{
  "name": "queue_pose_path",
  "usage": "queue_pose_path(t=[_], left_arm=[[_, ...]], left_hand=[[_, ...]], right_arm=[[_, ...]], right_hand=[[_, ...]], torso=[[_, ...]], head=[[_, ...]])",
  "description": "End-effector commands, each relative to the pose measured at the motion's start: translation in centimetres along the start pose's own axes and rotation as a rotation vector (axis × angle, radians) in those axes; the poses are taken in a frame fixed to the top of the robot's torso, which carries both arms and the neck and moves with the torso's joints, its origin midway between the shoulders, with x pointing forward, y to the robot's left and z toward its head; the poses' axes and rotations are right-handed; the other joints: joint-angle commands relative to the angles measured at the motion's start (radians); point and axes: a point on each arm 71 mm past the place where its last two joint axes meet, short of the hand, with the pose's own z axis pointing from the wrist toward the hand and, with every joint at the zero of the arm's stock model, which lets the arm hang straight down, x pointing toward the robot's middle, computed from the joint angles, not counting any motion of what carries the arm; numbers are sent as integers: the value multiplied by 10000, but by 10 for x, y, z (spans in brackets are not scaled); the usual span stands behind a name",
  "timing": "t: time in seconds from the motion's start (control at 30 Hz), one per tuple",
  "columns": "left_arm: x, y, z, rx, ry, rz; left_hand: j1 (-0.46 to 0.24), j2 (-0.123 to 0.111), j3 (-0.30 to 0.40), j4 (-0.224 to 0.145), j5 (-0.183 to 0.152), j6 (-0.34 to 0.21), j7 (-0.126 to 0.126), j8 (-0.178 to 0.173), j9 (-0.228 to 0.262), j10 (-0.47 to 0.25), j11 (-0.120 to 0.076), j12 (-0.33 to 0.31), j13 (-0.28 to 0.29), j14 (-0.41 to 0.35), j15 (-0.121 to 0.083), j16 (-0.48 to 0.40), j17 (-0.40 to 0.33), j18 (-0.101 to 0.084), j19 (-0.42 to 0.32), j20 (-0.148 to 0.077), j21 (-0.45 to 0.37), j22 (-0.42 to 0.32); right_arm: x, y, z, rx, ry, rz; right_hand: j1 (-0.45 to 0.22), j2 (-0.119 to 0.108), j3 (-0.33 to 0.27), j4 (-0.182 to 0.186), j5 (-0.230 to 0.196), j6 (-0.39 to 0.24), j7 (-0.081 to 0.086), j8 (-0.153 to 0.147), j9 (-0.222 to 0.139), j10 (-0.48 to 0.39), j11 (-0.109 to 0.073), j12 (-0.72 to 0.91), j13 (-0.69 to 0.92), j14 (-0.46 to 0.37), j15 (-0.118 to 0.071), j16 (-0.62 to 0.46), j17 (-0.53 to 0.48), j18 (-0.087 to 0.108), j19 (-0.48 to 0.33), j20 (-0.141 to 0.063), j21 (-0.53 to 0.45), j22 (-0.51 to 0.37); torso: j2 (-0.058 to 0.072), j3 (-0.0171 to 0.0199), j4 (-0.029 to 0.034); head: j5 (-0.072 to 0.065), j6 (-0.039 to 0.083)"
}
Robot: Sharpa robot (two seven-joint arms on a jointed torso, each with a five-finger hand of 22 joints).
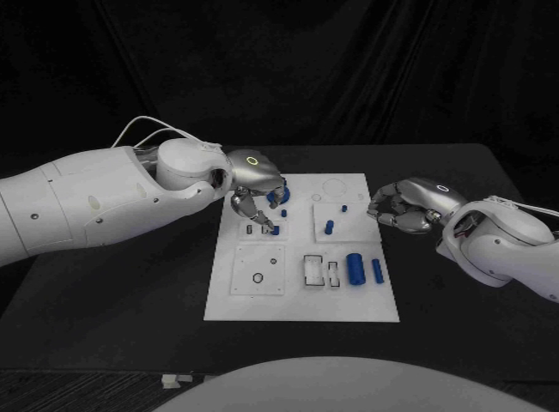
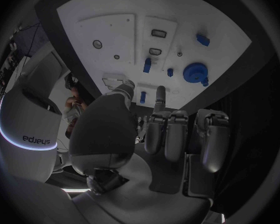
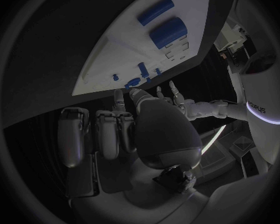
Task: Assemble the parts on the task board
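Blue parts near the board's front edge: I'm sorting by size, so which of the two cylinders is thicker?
The left cylinder, beside the white slots; the right cylinder is clearly slimmer.

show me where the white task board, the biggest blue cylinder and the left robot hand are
White flat task board (image 1: 354,305), head view, bare near-right corner.
Large blue cylinder part (image 1: 355,269), head view, middle of its body.
Left silver robot hand (image 1: 257,196), head view, middle of the hand above the board.

Matt white task board (image 1: 230,305), glossy blue plastic parts (image 1: 355,267).
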Motion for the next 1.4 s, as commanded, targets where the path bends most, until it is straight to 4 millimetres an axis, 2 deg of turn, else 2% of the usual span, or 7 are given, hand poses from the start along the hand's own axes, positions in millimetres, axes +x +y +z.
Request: queue_pose_path(t=[0.03, 0.17, 0.37, 0.57, 0.7, 0.87, 1.4], left_arm=[[4, -6, 3, 759, 1033, 1016], [3, -8, 6, 887, 1137, 1115], [3, -9, 11, 922, 1222, 1166], [2, -10, 17, 836, 1375, 1176], [2, -11, 20, 740, 1495, 1172], [3, -12, 24, 632, 1708, 1150], [14, -17, 33, 552, 2125, 958]], left_hand=[[-314, 6, -463, 8, -48, -167, 7, -46, 107, 1057, -76, 34, 2632, 1039, -74, 26, 2633, -56, 1052, -89, 28, 2635], [-431, 42, -641, 7, -48, -288, -3, -128, 157, 1057, -86, 34, 2632, 1039, -85, 26, 2633, -56, 1052, -108, 28, 2635], [-510, 139, -639, 6, -46, -411, -9, -244, 167, 1057, -92, 34, 2632, 1039, -91, 26, 2633, -56, 1052, -121, 28, 2635], [-366, 308, -395, -11, -24, -409, 21, -312, 224, 1057, -71, 34, 2632, 1039, -75, 26, 2633, -49, 1033, -126, 6, 2626], [-12, 385, -39, -35, 2, -359, 59, -354, 320, 1057, -41, 34, 2632, 1039, -47, 26, 2633, -49, 1032, -105, 5, 2626], [236, 384, 312, -56, 57, -260, 89, -337, 456, 1057, -15, 34, 2632, 1039, -21, 26, 2633, -46, 1022, -83, -5, 2622], [277, 387, 395, -51, 80, -202, 140, -327, 530, 1057, 15, 34, 2632, 1039, 0, 26, 2633, -17, 940, -70, -101, 2584]], right_arm=[[1, 0, 0, 108, -17, -1], [1, 1, 1, 70, -27, 6], [1, 2, 0, 33, -26, 13], [1, 3, 1, -33, -18, 18], [1, 3, 1, -85, -2, 21], [1, 4, 1, -116, 3, 23], [2, 5, 1, -183, 4, 37]], right_hand=[[30, -37, -23, 61, -37, 81, -9, -47, -12, 1029, 81, 25, 2635, 1066, 83, 26, 2631, -127, 711, 81, 19, 2383], [29, -38, -23, 63, -38, 81, -10, -47, -12, 1029, 82, 25, 2635, 1066, 83, 26, 2631, -124, 705, 81, 8, 2379], [28, -41, -22, 68, -38, 81, -11, -49, -14, 1029, 82, 25, 2635, 1066, 84, 26, 2631, -123, 704, 82, 6, 2378], [0, -101, -48, 94, -14, 78, -12, -57, -20, 1029, 83, 25, 2635, 1066, 86, 26, 2631, -124, 704, 85, 7, 2378], [-24, -136, -62, 122, 27, 82, -14, -61, -24, 1029, 82, 25, 2635, 1066, 87, 26, 2631, -125, 706, 87, 13, 2380], [-42, -167, -74, 143, 61, 88, -19, -63, -26, 1029, 80, 25, 2635, 1066, 87, 26, 2631, -122, 700, 88, 3, 2376], [-47, -182, -76, 151, 85, 92, -22, -63, -27, 1029, 78, 25, 2635, 1066, 86, 26, 2631, -119, 695, 89, -9, 2372]], torso=[[22, -7, -12], [58, -23, -10], [21, -5, 5], [36, -16, 3], [42, -21, 8], [35, -13, 9], [31, -9, 3]], head=[[5, -2], [-19, -2], [-13, -2], [19, -2], [-27, -2], [26, -2], [61, -2]])
